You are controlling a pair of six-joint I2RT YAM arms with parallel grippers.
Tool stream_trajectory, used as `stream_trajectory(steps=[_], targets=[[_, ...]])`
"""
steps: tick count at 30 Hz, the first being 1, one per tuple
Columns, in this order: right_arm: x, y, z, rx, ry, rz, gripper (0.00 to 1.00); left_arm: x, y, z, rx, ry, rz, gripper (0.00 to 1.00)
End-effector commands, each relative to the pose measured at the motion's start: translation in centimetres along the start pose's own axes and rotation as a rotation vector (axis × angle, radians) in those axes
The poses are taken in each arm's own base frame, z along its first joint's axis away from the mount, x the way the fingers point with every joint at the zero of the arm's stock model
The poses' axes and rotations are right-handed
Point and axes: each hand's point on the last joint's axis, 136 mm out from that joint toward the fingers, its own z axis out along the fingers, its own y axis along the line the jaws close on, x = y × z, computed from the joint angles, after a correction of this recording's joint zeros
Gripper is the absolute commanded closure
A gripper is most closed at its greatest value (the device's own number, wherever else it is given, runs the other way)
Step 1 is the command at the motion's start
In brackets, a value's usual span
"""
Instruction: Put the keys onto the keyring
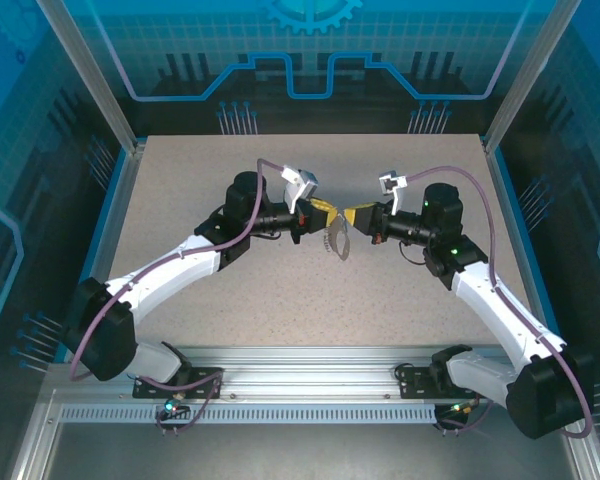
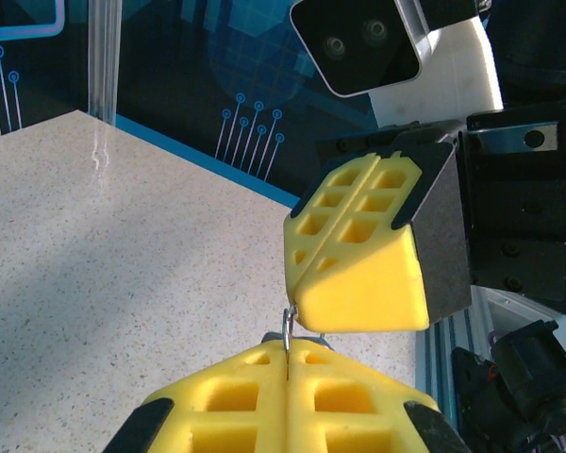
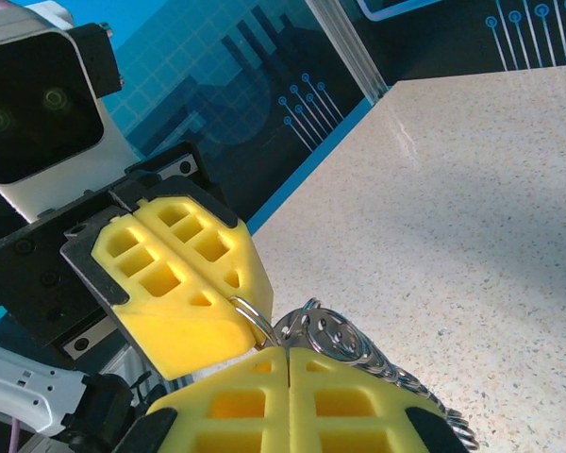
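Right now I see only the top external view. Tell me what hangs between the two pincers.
Observer: Left wrist view: the left pincer is shut on a thin metal ring.
Operator: Now report the right pincer.
Observer: Right wrist view: the right pincer is shut too, and the ring arches from the left pincer's seam down to its tips.
Operator: Describe what dangles.
Observer: A silvery chain, bunched beside the right pincer's tips, trailing toward the lower right of that view.
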Motion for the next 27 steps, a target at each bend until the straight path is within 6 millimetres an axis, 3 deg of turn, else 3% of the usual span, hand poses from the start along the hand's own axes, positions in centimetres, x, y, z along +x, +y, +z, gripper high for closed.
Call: stream_trajectory(steps=[1,13,18,24,27], targets=[[0.8,-0.4,-0.1,-0.016,0.017,0.033,1.00,-3.3,-1.9,-0.8,0.033,-0.113,0.067,1.00],[1.6,0.3,0.7,-0.073,0.028,0.078,1.00,-3.9,-1.4,-0.2,0.028,-0.165,0.030,1.00],[0.9,-0.4,-0.6,-0.028,-0.008,0.085,0.79,-4.0,-1.1,0.0,0.021,-0.193,0.001,1.00],[-1.5,-0.8,-3.5,0.019,-0.113,0.074,0.75,-4.2,-0.8,0.0,0.025,-0.233,-0.038,1.00],[-2.6,-0.7,-4.0,0.030,-0.153,0.071,0.70,-4.3,-0.8,0.2,0.038,-0.249,-0.059,1.00]])
